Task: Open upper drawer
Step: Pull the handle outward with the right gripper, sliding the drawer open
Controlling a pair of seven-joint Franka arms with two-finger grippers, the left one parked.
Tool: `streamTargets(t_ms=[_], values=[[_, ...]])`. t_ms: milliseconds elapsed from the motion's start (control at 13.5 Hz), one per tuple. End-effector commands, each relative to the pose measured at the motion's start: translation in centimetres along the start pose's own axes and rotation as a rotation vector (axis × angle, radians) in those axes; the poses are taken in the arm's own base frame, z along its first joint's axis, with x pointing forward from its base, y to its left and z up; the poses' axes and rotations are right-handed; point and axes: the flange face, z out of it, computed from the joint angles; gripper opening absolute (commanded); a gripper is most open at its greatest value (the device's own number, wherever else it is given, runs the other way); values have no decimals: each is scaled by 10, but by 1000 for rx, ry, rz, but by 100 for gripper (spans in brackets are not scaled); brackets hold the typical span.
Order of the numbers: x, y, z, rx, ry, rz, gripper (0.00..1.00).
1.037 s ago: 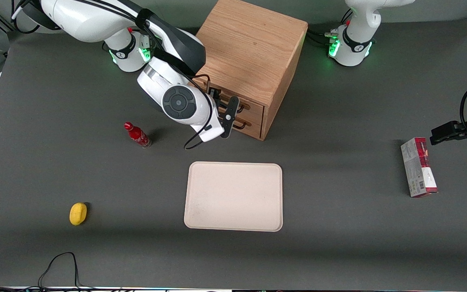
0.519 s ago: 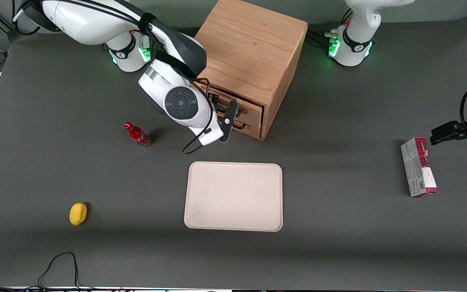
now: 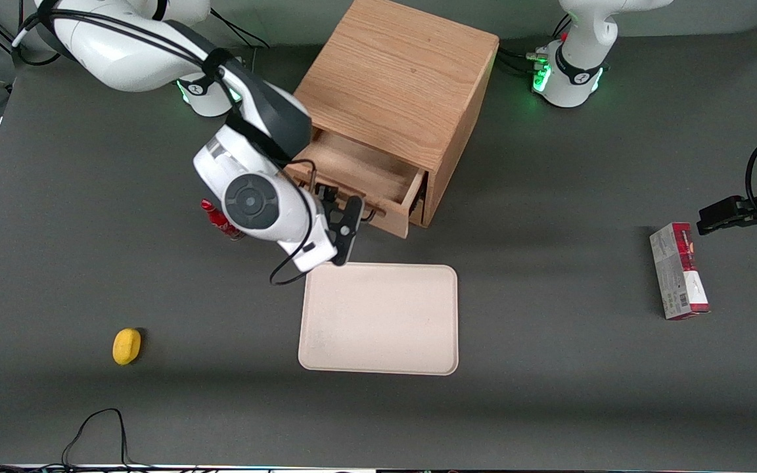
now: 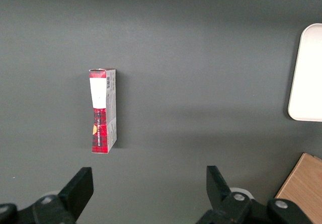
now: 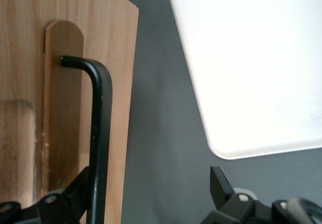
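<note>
Pull step under way: drawer point(image 3: 359, 174) partly out. Gripper point(image 3: 345, 226) at handle point(image 5: 98, 133), fingers spread, not clamping. Next: keep pulling.

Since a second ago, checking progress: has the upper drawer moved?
Yes. The upper drawer has slid out of the cabinet toward the tray, with the hand at its handle.
</note>
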Motion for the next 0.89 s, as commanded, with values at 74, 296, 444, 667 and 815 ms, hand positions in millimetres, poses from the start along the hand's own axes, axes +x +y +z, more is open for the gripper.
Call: streamTargets(t_ms=[74,296,444,667,815], values=[[-10,49,-17,-45,46,-17,100],[-26,74,-41,-92,74,13,100],[-33,87,-54,-127,101,38,100],[-41,97,-68,-170,127,72,100],[-57,109,-100,-257,133,102,100]])
